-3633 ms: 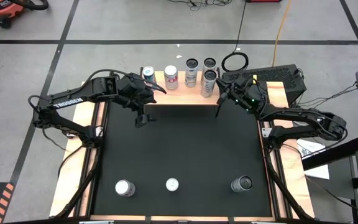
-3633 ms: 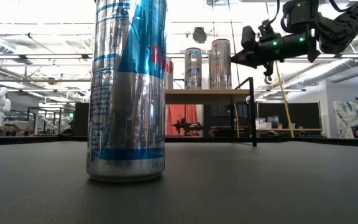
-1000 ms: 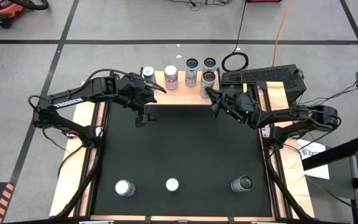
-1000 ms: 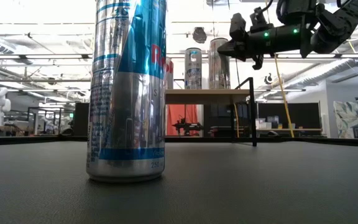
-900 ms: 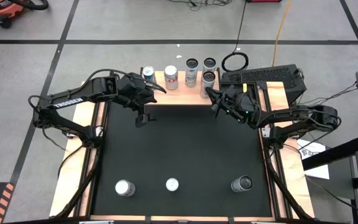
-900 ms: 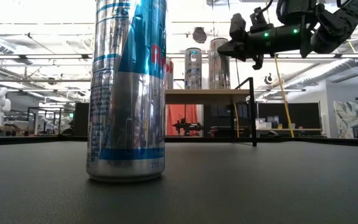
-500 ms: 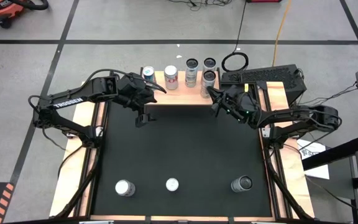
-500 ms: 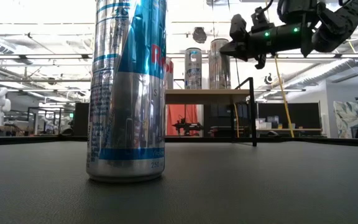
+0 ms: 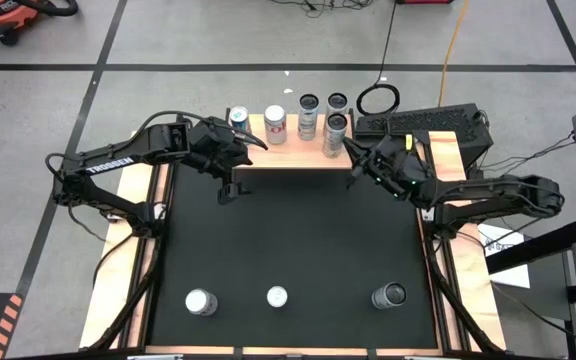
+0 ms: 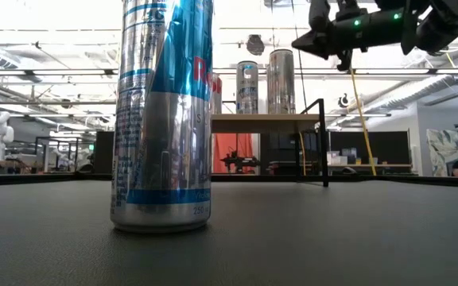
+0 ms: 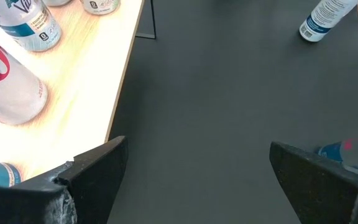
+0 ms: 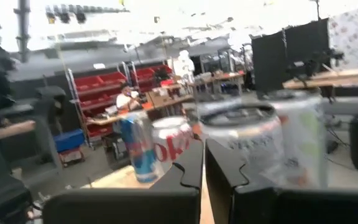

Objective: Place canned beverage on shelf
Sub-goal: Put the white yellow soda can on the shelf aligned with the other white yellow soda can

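The shelf (image 9: pixel 288 153), pale wood on thin black legs, stands at the table's far edge with several cans upright on it (image 9: pixel 336 130) (image 9: pixel 275 122). My right gripper (image 9: pixel 358 153) is shut and hovers just right of the shelf's right end, above can-top height (image 10: pixel 296 40); its wrist view looks at a silver can (image 12: pixel 247 143). My left gripper (image 9: pixel 230 186) hangs open over the table by the shelf's left front corner (image 11: pixel 197 149), nothing between its fingers. Three cans stand along the near edge (image 9: pixel 201 301) (image 9: pixel 277 296) (image 9: pixel 389 295).
The near middle can (image 10: pixel 164 115) fills the low view's left half. A black case (image 9: pixel 423 125) and a cable ring (image 9: pixel 378 98) lie behind the shelf's right end. The black mat (image 9: pixel 298 240) between the shelf and the near cans is bare.
My right gripper, shut throughout, has risen and drawn back toward the table's right edge, away from the rightmost cans on the shelf. The cans stand as before.
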Motion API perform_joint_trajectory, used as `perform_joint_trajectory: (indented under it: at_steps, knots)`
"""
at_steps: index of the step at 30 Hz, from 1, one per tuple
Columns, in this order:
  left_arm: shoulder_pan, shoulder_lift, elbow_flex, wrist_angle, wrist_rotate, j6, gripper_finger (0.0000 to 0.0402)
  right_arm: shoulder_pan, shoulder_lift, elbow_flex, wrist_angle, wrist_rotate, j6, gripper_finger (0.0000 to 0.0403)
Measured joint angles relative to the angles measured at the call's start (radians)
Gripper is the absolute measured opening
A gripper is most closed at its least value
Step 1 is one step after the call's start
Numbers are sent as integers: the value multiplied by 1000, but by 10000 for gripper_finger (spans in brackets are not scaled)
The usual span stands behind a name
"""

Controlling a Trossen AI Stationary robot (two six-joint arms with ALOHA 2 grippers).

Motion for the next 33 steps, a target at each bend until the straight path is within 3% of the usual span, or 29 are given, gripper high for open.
perform_joint_trajectory:
  at_steps: [7,14,22,27,33]
  knots:
    - [0,0,0,8,0,0,393,5,25,19,49,-27,13,0]
    - [0,0,0,9,-1,0,393,18,197,108,47,-48,1,0]
    - [0,0,0,-2,-3,0,393,18,269,219,-48,50,-39,0]
    - [0,0,0,-1,-4,0,393,21,269,229,-87,62,-30,0]
    - [0,0,0,-1,-4,1,393,38,268,229,-131,165,-40,0]
